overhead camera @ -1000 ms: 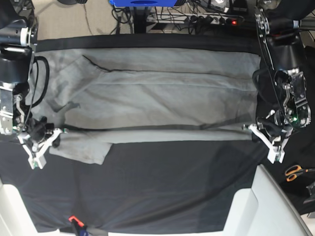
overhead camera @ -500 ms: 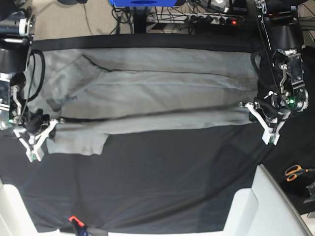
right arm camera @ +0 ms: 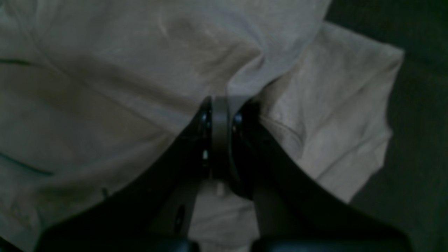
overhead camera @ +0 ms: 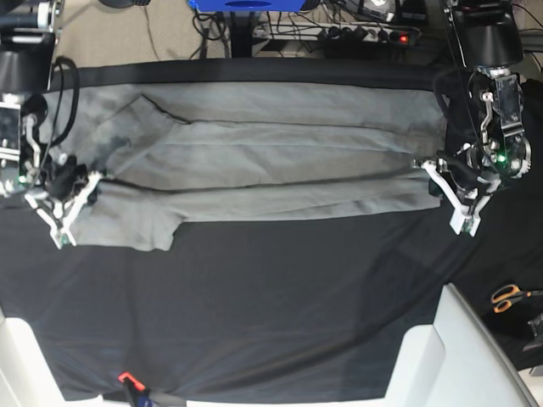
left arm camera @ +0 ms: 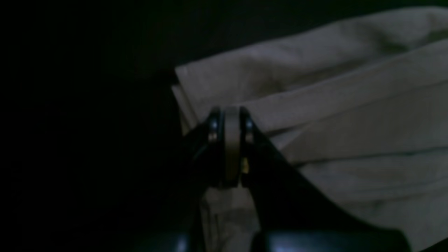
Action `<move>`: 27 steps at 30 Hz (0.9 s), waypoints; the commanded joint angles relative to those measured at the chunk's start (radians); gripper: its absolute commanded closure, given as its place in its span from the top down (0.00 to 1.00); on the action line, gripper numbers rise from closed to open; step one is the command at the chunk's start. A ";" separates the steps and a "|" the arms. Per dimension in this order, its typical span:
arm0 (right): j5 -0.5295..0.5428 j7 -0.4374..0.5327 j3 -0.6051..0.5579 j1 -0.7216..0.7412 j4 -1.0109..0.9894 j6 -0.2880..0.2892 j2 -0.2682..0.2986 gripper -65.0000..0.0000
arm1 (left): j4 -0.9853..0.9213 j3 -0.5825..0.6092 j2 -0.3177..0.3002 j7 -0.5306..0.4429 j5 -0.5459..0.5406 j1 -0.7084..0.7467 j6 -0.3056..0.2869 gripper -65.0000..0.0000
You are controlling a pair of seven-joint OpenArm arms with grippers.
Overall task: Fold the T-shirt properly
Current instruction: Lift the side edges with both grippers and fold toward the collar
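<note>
The T-shirt (overhead camera: 263,165) lies spread across the far half of the worktop (overhead camera: 280,314), its near edge doubled back over its body. At one end the left gripper (left arm camera: 226,120) has its jaws clamped tight on a fold of cloth; at the sleeve end the right gripper (right arm camera: 219,117) pinches the fabric likewise. Orange-handled scissors (overhead camera: 509,297) lie beyond the worktop's corner.
</note>
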 commanded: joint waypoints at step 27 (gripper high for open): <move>0.005 -0.020 0.012 -0.087 0.103 -0.051 0.008 0.01 | 0.007 0.073 -0.020 -0.065 0.007 0.038 0.002 0.00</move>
